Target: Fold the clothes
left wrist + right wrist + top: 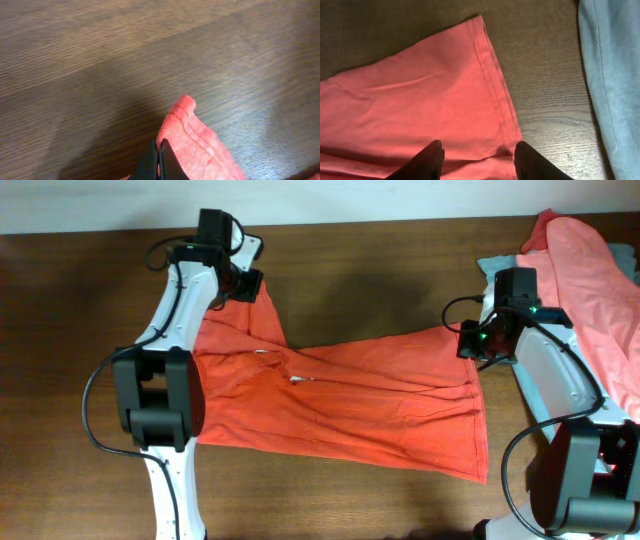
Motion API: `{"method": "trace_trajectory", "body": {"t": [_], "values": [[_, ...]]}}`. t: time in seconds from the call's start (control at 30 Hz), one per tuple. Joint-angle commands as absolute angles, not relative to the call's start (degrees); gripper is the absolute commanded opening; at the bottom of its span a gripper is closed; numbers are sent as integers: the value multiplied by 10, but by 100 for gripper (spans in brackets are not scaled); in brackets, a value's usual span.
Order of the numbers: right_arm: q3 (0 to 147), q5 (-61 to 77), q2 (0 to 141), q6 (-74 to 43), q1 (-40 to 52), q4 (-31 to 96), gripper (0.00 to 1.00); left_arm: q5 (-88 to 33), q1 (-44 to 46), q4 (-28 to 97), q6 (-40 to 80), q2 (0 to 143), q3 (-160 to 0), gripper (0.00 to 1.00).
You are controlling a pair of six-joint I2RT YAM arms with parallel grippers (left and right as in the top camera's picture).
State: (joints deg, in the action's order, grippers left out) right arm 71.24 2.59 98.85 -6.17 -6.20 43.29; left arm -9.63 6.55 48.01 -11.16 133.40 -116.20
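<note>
1. L gripper (243, 284): jaws closed tight, clamped on a fold of the orange-red T-shirt (340, 400).
2. L wrist cam: L gripper (159, 160) shows its two black tips pressed together with no gap. T-shirt (200, 145) cloth bunches out just ahead of the jaws and off to their right, w/ a rounded, stitched edge poking up.
3. Past that fold it's bare brown wood of the table (100, 60) ahead of and left of the jaws.
4. R gripper (478, 345): jaws about half open, gripping nothing.
5. R wrist cam: R gripper (477, 162), and the left finger sits over the T-shirt (420, 100), the right one just past its hem over the wood. Can't tell if the tips touch the cloth.
6. The shirt's double-stitched hem runs from a corner well ahead of the jaws back toward the R-side finger. Most of the cloth lies ahead of and left of the gap.
7. Overhead: shirt lies wrinkled on the table (400, 270), stretched between the two sets of jaws. One end is drawn up into the L jaws and the opposite hem corner sits under the R jaws.
8. Small white mark near mid-shirt, too small to read.
9. Grey-blue garment (612, 75): right of the R jaws, apart from the shirt hem, w/ a strip of wood between.
10. Overhead again: salmon-pink garment (590, 270) is piled beyond the R jaws at the table's far right, lying on the grey-blue garment (495, 265).
</note>
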Motion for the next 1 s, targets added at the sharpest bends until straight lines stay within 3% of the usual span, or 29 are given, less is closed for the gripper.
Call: {"method": "trace_trajectory", "body": {"t": [0.0,0.53,0.8,0.87,0.9,0.93,0.97], "values": [[718,25,991,-59,-65,413,51,-86,57,481,-55,1335,-1170,0],[718,60,1127,-6,-65,191,55,52,51,455,121,1335,-1171,0],[718,60,1182,-6,-65,175,54,48,50,442,123,1347,-1170,0],[718,62,1195,-6,-65,176,43,48,50,445,123,1349,-1170,0],[718,64,1198,-6,-65,180,30,48,50,445,122,1349,-1170,0],[718,63,1200,-6,-65,182,10,48,50,444,118,1349,-1170,0],[718,55,1199,-10,-66,182,4,48,50,443,108,1349,-1170,0]]}}
